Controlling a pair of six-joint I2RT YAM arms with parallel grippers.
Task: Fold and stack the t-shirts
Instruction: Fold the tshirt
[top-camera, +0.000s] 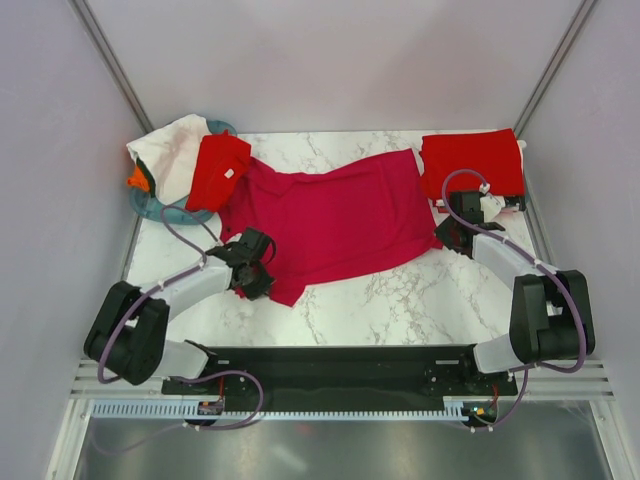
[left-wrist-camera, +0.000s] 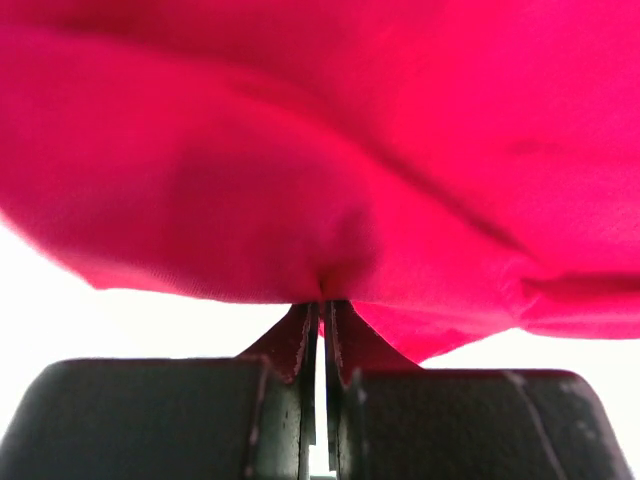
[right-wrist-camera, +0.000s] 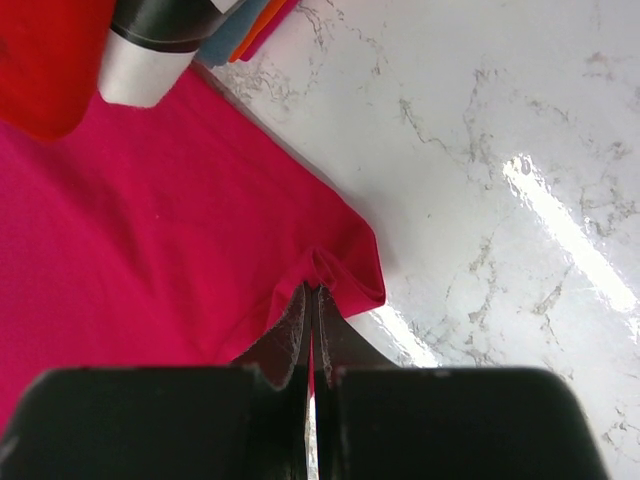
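Top external view shows the crimson-magenta t-shirt (top-camera: 330, 215) spread across the middle of the marble tabletop (top-camera: 420, 300). Its far left end meets a bright red t-shirt (top-camera: 218, 170) draped over the rim of the teal basket (top-camera: 165, 212). A white t-shirt (top-camera: 170, 148) and a mostly covered scrap of orange cloth (top-camera: 137, 178) also lie in that basket. A folded red t-shirt (top-camera: 472, 163) sits at the far right corner, just beside the spread garment, and the right arm crosses in front of its near edge. The left claw (top-camera: 266, 284) is at the garment's near left corner and the right claw (top-camera: 440, 234) at its near right corner, but from above the wrists hide the fingertips. Left wrist view settles it: the left claw (left-wrist-camera: 322, 312) has its jaws pressed together on a pinch of the fabric (left-wrist-camera: 350, 150), which bulges up and fills almost the whole picture, so nothing else around shows but a washed-out pale surface beneath. Right wrist view shows the right claw (right-wrist-camera: 312, 298) likewise closed tight on a puckered corner (right-wrist-camera: 345, 275) lying flat on the marble (right-wrist-camera: 480, 150). Along that picture's top edge appear a red patch (right-wrist-camera: 40, 60), teal and orange slivers (right-wrist-camera: 250, 30) and a grey and black rounded part (right-wrist-camera: 150, 50), all cut off and hard to identify
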